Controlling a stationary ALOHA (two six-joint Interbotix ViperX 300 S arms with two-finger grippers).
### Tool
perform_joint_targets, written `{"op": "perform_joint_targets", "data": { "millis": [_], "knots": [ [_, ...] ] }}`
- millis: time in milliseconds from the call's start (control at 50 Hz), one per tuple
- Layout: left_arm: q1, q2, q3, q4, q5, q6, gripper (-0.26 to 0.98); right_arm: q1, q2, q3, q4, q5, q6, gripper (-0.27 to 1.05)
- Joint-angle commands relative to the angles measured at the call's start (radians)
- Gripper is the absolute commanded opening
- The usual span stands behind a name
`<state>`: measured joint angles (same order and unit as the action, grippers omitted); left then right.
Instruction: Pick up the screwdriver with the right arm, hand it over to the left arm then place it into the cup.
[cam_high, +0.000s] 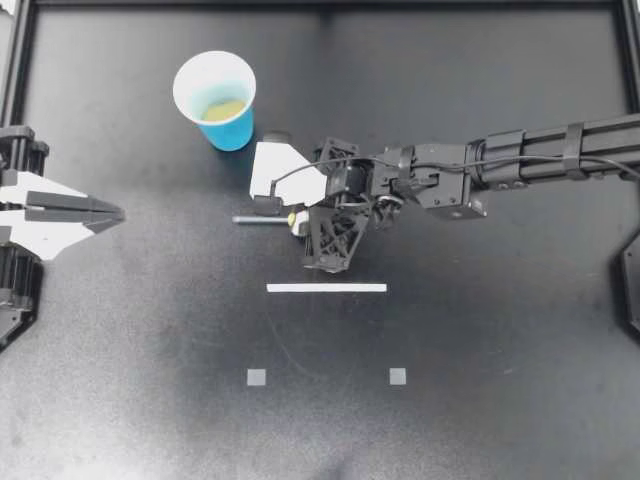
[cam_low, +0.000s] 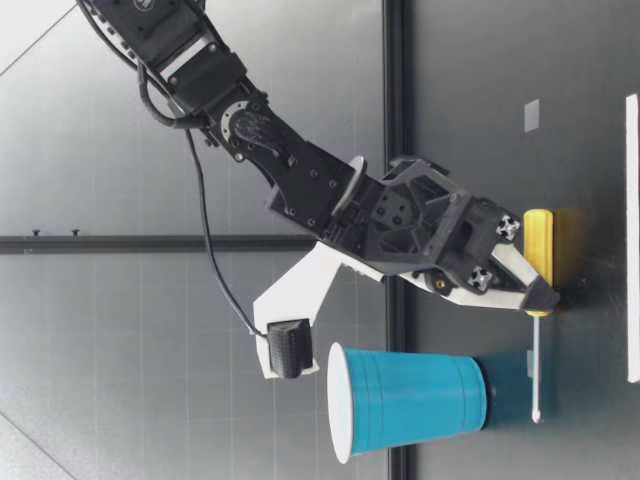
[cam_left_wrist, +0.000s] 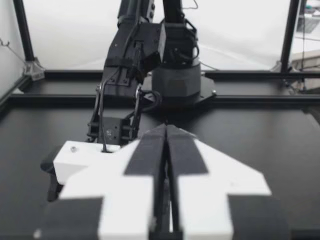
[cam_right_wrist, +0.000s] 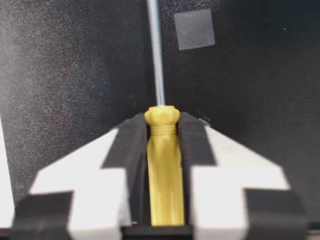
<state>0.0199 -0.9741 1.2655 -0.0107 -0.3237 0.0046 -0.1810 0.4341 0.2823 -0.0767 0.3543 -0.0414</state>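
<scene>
The screwdriver (cam_high: 262, 219) lies flat on the black table, with its yellow handle under my right gripper (cam_high: 298, 221) and its metal shaft pointing left. In the right wrist view both black pads press the yellow handle (cam_right_wrist: 163, 170) from two sides, and the shaft (cam_right_wrist: 156, 55) runs out ahead. In the low view the fingertips (cam_low: 538, 296) sit down at table level on the handle (cam_low: 540, 250). The blue cup (cam_high: 216, 98) stands upright behind the screwdriver, a little to the left. My left gripper (cam_high: 108, 213) rests shut and empty at the left edge, its pads (cam_left_wrist: 150, 150) pressed together.
A white tape strip (cam_high: 326, 288) lies just in front of the right gripper. Two small grey squares (cam_high: 256, 377) (cam_high: 397, 376) sit nearer the front edge. Black frame rails (cam_high: 320, 6) border the table. The right arm (cam_high: 520, 160) stretches in from the right.
</scene>
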Motion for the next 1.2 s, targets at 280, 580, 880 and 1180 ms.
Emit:
{"op": "perform_joint_targets", "data": {
  "millis": [280,580,880,1180],
  "knots": [
    [0.003,0.023,0.021,-0.005,-0.094,-0.008,0.26,0.005,-0.078,-0.002,0.015,-0.006,0.000,-0.01],
    [0.003,0.091,0.020,-0.009,-0.140,-0.012,0.65,0.101,-0.252,0.121,0.052,-0.193,0.052,-0.01],
    [0.002,0.195,0.002,-0.029,-0.288,-0.020,0.66,0.178,-0.430,0.399,0.060,-0.834,0.199,-0.01],
    [0.002,0.333,-0.032,-0.023,-0.454,-0.104,0.66,0.198,-0.463,0.499,0.058,-1.223,0.242,-0.01]
  ]
}}
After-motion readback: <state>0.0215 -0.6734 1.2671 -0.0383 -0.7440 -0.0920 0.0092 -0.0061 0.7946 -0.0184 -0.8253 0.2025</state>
